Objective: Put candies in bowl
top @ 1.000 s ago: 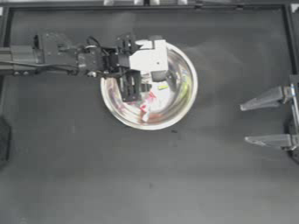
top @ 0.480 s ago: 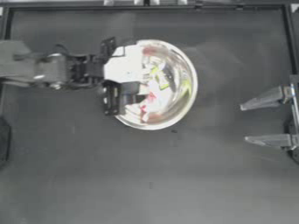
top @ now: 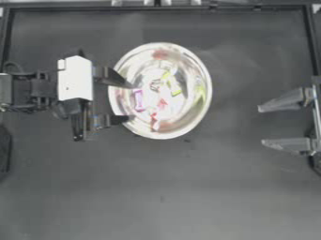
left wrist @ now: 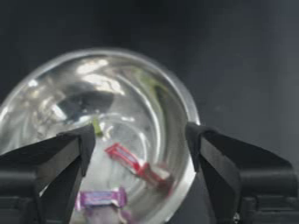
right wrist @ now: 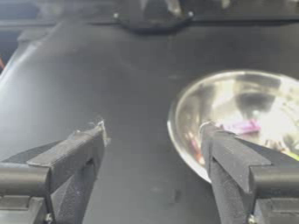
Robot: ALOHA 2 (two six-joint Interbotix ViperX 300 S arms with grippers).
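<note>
Where the dark table (top: 163, 197) meets the left claw (top: 116, 99), the silver bowl (top: 188, 56) sits near the middle, its left rim between the claw's wide-open, empty jaws. Inside lie candies: a purple one (top: 138, 100), a red one (left wrist: 131, 163) and a green one (top: 168, 74); glare and reflections blur the rest. The right claw (top: 281, 123) waits at the right edge, open and empty.

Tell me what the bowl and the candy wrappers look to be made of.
Bowl: apparently polished metal; its silver inside mirrors light and the sweets. Purple candy and red candy: glossy twisted wrappers, probably plastic film or foil; which one cannot be told.
</note>
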